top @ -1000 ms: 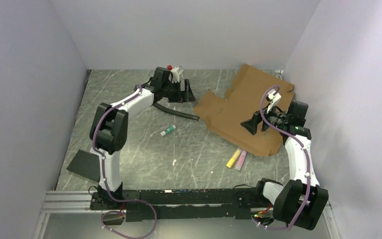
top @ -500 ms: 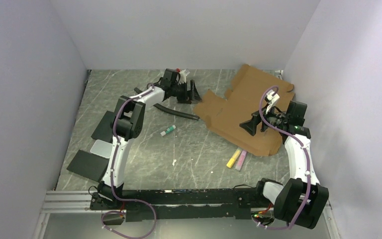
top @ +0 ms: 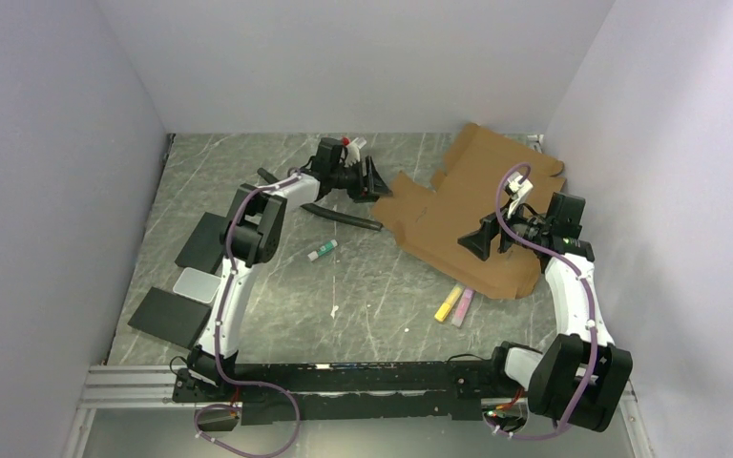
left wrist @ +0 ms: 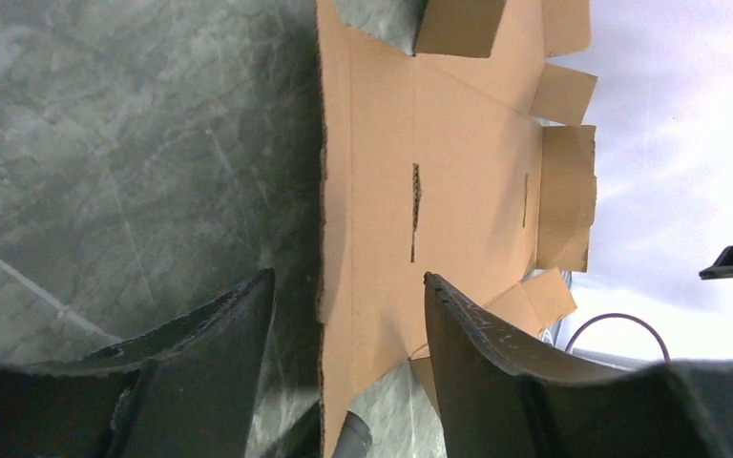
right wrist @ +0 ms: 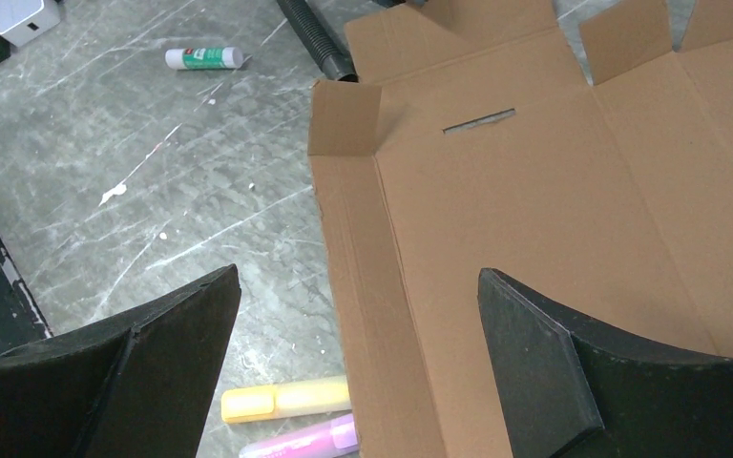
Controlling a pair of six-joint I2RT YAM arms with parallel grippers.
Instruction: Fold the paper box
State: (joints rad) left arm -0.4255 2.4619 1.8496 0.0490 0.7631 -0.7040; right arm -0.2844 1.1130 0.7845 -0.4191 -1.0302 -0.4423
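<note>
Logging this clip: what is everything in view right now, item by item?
paper box: 1, brown, lying unfolded, far right of table
hose: 1, black, ribbed, just left of the box
glue stick: 1, white with green label, mid-table
yellow highlighter: 1, at the box's near edge
pink highlighter: 1, beside the yellow one
flat panels: 2, black, left side
slab: 1, light grey, between the panels
table: 1, grey marbled
left gripper: 1, black, open, astride the box's left edge
right gripper: 1, black, open, over the box

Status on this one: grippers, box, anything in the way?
Left gripper open at paper box left edge. Right gripper open above it. Box unfolded. Black hose by that edge.
</note>
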